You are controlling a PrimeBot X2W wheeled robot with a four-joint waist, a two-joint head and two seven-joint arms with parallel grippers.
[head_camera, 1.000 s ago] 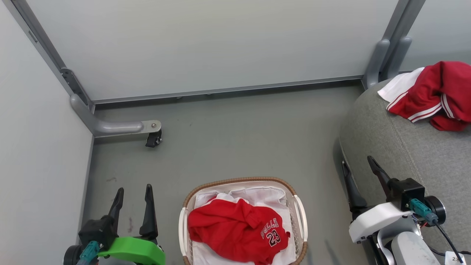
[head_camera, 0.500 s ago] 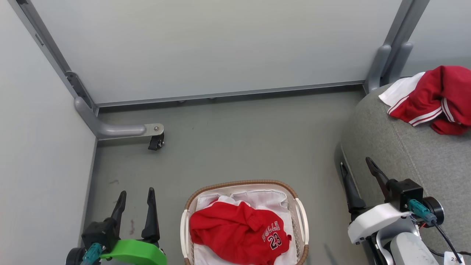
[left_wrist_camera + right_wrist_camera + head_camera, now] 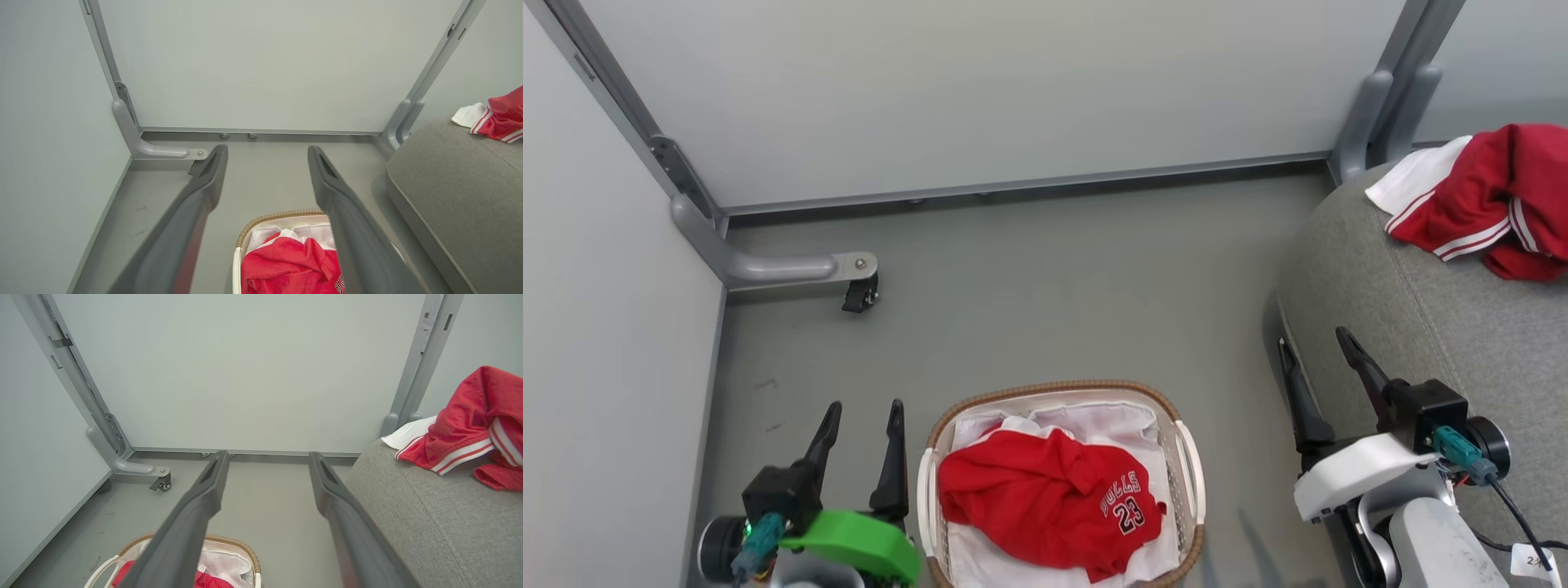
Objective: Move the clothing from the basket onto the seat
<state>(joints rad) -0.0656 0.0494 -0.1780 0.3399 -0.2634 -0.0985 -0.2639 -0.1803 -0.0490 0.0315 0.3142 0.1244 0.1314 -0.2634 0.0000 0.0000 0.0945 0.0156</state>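
Note:
A red jersey (image 3: 1045,498) printed "BULLS 23" lies crumpled in the white basket (image 3: 1188,465) with a brown woven rim, on the floor at the bottom middle. It shows as the red jersey (image 3: 286,267) in the basket (image 3: 278,215) in the left wrist view. A second red garment with white striped trim (image 3: 1478,204) rests on the grey seat (image 3: 1421,327) at the right. My left gripper (image 3: 864,408) stands open just left of the basket, holding nothing. My right gripper (image 3: 1313,339) is open beside the seat's rounded edge, empty.
Grey partition walls close off the back and the left. A metal foot with a small caster (image 3: 858,294) juts onto the floor at the left. Grey floor (image 3: 1054,294) lies between the basket and the back wall.
My left gripper has moved right, closer to the basket's left rim. The head view has shifted a little. The garments and my right gripper stay put.

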